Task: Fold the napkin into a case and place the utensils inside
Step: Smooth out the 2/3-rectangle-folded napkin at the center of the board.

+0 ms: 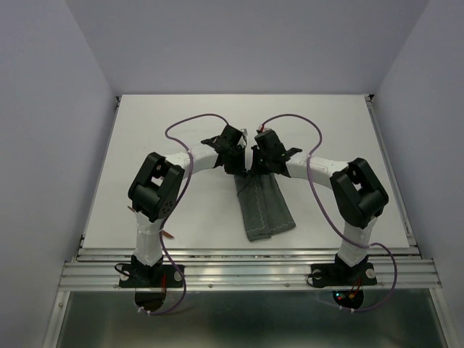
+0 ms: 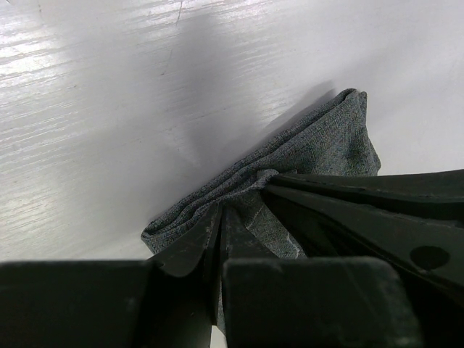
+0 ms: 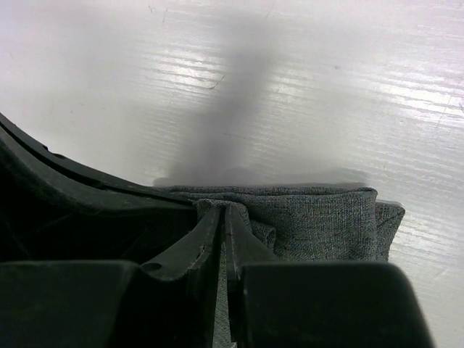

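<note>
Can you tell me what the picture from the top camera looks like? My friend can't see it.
Two robot arms bend inward over a white table, and the left tool and right tool meet at the far end of a folded grey-green napkin lying between them.

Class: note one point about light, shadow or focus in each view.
Top external: soft, even light, table pale, no hard glare. Left wrist: streaky table glare, broad shadow beside the napkin, jaws dark and blurred. Right wrist: glare at upper right, soft shadow band above the napkin, jaws out of focus.
</note>
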You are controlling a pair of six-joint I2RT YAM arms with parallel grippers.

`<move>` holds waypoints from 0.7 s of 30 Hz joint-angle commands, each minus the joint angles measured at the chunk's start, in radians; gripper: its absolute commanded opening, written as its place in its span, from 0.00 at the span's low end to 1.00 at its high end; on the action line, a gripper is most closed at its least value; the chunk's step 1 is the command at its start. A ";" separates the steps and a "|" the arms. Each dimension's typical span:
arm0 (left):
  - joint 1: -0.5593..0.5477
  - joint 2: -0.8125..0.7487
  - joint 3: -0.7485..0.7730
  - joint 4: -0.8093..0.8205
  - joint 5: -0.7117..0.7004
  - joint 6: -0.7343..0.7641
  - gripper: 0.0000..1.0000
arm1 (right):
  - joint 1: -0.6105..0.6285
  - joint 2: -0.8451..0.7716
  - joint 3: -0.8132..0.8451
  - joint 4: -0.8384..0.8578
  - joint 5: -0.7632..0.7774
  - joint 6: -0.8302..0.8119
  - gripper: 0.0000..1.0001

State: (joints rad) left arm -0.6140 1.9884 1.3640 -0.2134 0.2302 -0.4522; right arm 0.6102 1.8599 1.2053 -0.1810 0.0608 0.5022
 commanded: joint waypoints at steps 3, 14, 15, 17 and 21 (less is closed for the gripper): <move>0.000 -0.051 0.032 0.008 0.014 0.018 0.12 | 0.006 0.030 0.030 0.031 0.060 0.010 0.08; -0.006 -0.042 0.030 0.017 0.026 0.010 0.11 | 0.006 0.042 -0.013 0.037 0.082 0.024 0.06; -0.006 -0.045 0.029 0.017 0.026 0.010 0.11 | 0.006 0.041 -0.013 0.037 0.082 0.022 0.06; -0.004 -0.053 0.026 0.014 0.017 0.012 0.11 | 0.006 0.041 -0.009 0.035 0.083 0.019 0.06; -0.006 -0.100 0.004 0.011 -0.026 0.015 0.12 | 0.006 0.044 -0.015 0.043 0.076 0.013 0.06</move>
State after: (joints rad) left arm -0.6147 1.9865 1.3636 -0.2081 0.2306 -0.4526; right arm 0.6102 1.8900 1.1969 -0.1654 0.1085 0.5205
